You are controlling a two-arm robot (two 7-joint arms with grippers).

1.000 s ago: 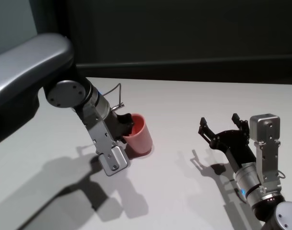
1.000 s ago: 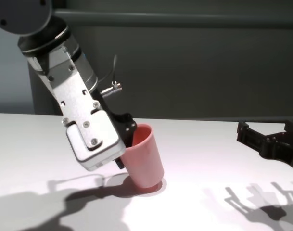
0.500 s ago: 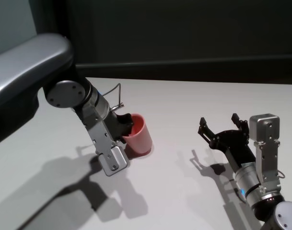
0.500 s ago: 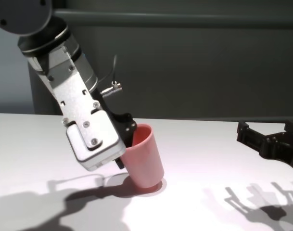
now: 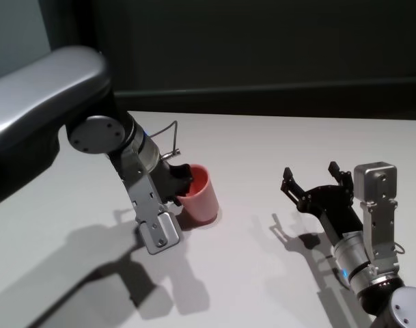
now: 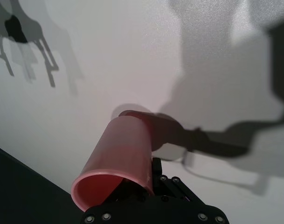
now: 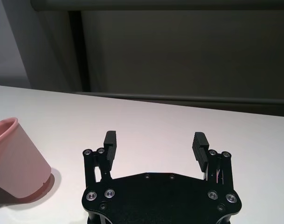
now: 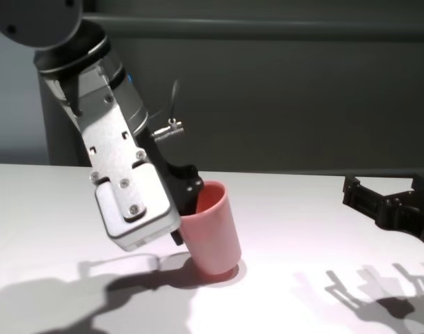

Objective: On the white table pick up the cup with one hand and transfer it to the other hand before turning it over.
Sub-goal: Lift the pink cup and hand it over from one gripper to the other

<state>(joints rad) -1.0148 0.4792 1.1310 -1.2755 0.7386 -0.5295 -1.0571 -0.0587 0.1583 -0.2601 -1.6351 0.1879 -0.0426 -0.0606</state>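
Observation:
The salmon-pink cup [image 5: 198,193] leans on the white table [image 5: 262,147], left of centre. My left gripper [image 5: 182,183] is shut on its rim, one finger inside the mouth. The chest view shows the cup [image 8: 213,235] tilted, rim toward the left gripper [image 8: 189,196], base at or just above the table. From the left wrist camera the cup [image 6: 117,161] points away toward the tabletop. My right gripper [image 5: 310,176] rests low at the right, open and empty, well apart from the cup. Its view shows the right gripper [image 7: 155,142] with the cup [image 7: 16,161] at the side edge.
A dark wall [image 5: 262,48] rises behind the table's far edge. Both arms cast shadows [image 5: 126,273] on the near tabletop. The right gripper [image 8: 389,195] shows at the right edge of the chest view.
My left arm has shifted slightly to the right, carrying the cup with it and turning it a little more upright. The right arm has barely moved.

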